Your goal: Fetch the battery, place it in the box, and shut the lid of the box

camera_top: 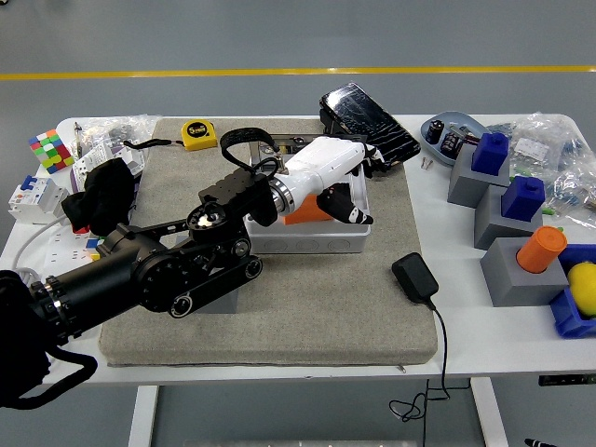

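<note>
Head view: the left hand (328, 177) hovers over the open white box (312, 235), its fingers (352, 210) curled down, holding nothing I can make out. The orange battery (304, 213) lies inside the box, just beneath the fingers. The dark lid (370, 124) stands tilted behind them.

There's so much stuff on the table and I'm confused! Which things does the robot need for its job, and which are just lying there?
Needed for the job:
- left hand
- orange battery
- white box
- box's lid, open

Just lying about:
- yellow tape measure
- colour cube
- black charger
- grey blocks
- lemon
</note>
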{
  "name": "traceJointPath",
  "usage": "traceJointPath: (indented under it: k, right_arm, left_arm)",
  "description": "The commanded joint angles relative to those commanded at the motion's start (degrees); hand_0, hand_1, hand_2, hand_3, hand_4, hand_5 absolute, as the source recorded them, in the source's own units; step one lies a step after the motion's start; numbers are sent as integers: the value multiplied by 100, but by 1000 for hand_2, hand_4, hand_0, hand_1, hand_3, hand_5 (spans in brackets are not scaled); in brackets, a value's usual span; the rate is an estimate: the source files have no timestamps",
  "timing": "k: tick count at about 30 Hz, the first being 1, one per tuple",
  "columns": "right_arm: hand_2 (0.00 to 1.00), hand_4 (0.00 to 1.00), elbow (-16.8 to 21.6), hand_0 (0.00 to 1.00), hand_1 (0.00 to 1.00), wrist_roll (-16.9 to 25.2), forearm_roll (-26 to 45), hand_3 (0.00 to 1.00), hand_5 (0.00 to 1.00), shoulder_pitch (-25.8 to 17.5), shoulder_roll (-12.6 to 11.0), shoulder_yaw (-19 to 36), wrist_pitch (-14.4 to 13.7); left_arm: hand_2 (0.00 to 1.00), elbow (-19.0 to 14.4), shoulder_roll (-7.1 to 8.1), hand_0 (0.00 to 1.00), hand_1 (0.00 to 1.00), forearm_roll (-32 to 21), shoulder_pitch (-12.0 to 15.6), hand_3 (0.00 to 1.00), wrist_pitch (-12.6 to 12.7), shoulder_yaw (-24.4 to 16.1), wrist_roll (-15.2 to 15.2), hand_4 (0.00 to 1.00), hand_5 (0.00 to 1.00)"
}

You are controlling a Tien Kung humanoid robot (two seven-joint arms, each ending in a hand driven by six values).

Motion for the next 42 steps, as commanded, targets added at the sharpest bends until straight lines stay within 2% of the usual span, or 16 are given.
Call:
traceJointPath:
  k: [3, 6, 17, 22, 25, 33, 34, 39, 40, 42]
  right_arm:
    - [704, 917, 17, 670, 677, 3, -13, 550, 534, 1, -9, 17, -3]
    - [704, 917, 13, 670, 677, 2, -10, 550, 534, -2, -14, 18, -2]
    - [704, 915, 2, 671, 677, 0, -2, 550, 532, -18, -8, 30, 5]
    - [704, 915, 14, 672, 677, 0, -23, 550, 533, -24, -7, 75, 5]
    - [704, 915, 6, 672, 677, -2, -18, 550, 533, -35, -5, 79, 10]
    - [703, 916, 19, 670, 677, 3, -36, 550, 533, -33, -9, 143, 15]
    - [704, 917, 19, 669, 677, 3, -39, 550, 534, -33, -8, 152, 15]
    - [704, 917, 17, 669, 677, 1, -41, 550, 534, -40, -6, 166, 20]
    - [704, 918, 18, 671, 677, 2, -40, 550, 533, -41, -7, 165, 20]
    - [704, 918, 19, 671, 677, 2, -42, 550, 533, -41, -7, 166, 20]
  left_arm:
    - [601, 111, 64, 345, 556, 14, -21, 683, -28, 93, -71, 998, 256]
    - [590, 64, 143, 342, 548, 27, -12, 674, -23, 85, -106, 998, 253]
    - [580, -648, 283, 323, 535, 394, 48, 660, 19, -217, -153, 998, 247]
    - [557, -1085, 432, 309, 530, 507, 96, 653, -68, -260, -68, 998, 241]
    - [557, -1207, 509, 309, 530, 554, 101, 653, -106, -238, -49, 998, 241]
    - [532, -1120, 718, 301, 521, 809, 91, 645, -132, -98, -96, 998, 232]
    - [357, -1096, 742, 273, 459, 825, 89, 437, -129, -76, -102, 998, 154]
    - [357, -936, 851, 273, 459, 902, 63, 437, -101, 20, -182, 998, 154]
    - [323, -920, 862, 255, 403, 918, 59, 393, -100, 21, -187, 998, 139]
    - [323, -887, 888, 255, 403, 942, 49, 393, -73, 8, -236, 998, 139]
